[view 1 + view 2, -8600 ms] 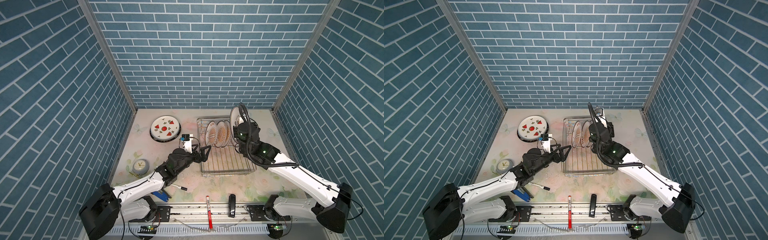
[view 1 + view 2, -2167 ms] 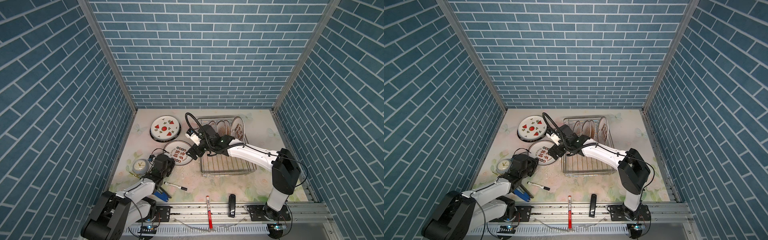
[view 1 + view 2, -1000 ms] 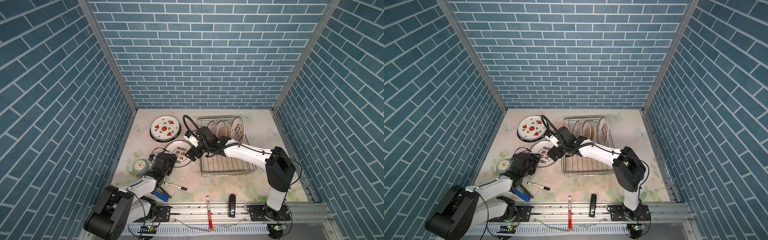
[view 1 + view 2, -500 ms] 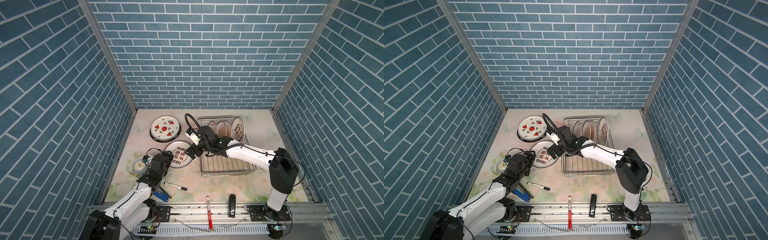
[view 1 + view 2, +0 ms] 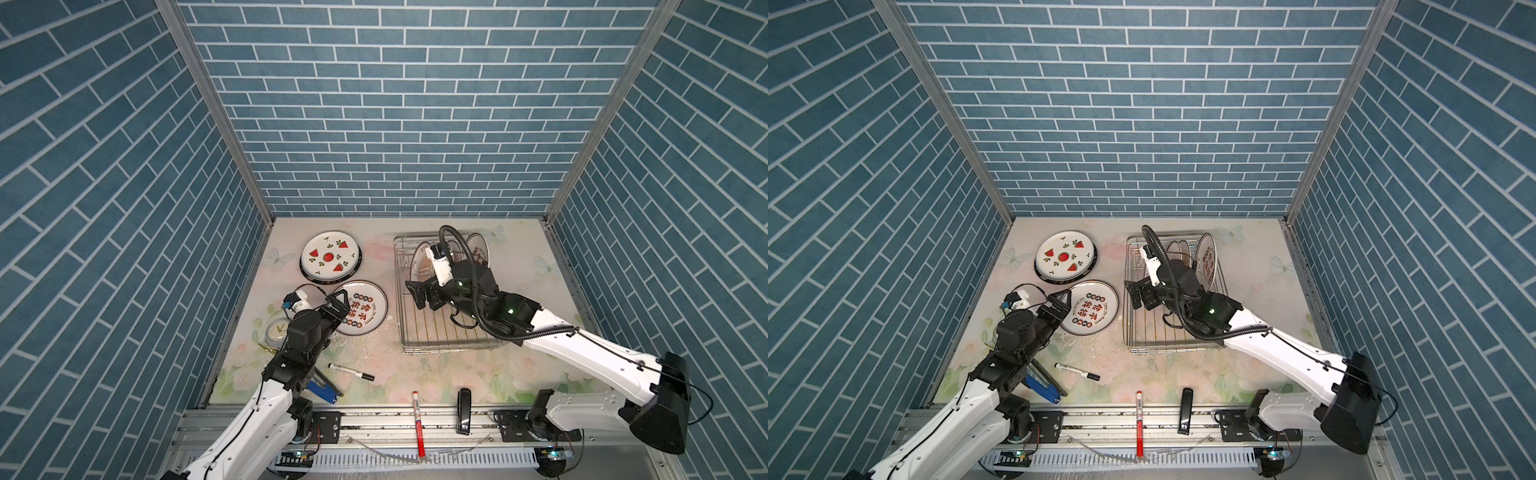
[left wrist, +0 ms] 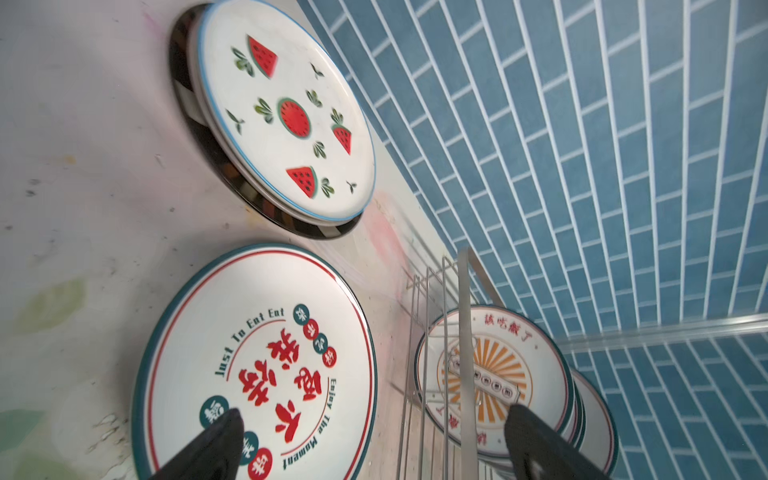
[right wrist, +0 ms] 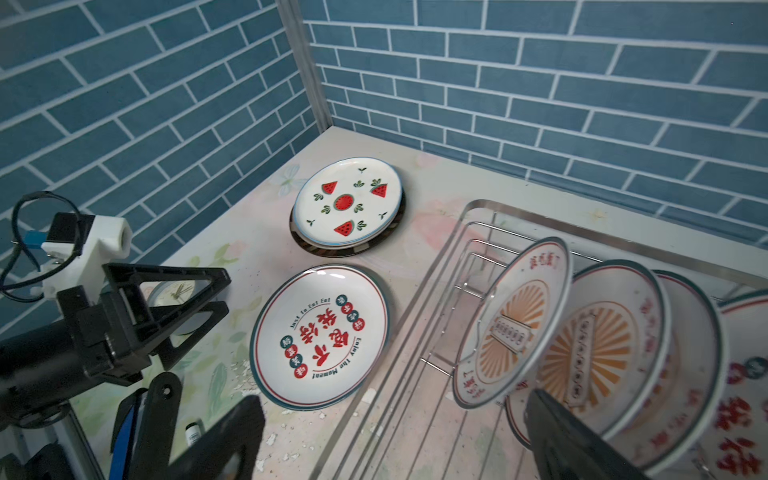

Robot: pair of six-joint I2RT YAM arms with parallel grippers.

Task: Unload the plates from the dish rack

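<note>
Both empty: left gripper (image 5: 337, 306) and right gripper (image 5: 424, 294) gape; unloaded plates (image 5: 360, 308) lie flat on the desk (image 5: 415, 372), others (image 7: 513, 328) stand propped by rack (image 5: 446, 353) prongs.

You've got watermelon plate (image 5: 330, 257) on dark-rimmed plate (image 6: 270, 212), red-character plate (image 5: 360, 307) flat left of dish rack (image 5: 440, 332); sunburst plates (image 7: 515, 328) upright inside.

Floral-print tabletop (image 5: 519, 257) carries the wire dish rack (image 5: 446, 345) at right, a watermelon plate (image 5: 330, 258) atop a dark plate (image 7: 345, 252) far left, a red-character plate (image 5: 365, 307) just nearer, a clock (image 5: 275, 330) at left, and a black marker (image 5: 351, 372) and blue tool (image 5: 323, 388) near-left.
</note>
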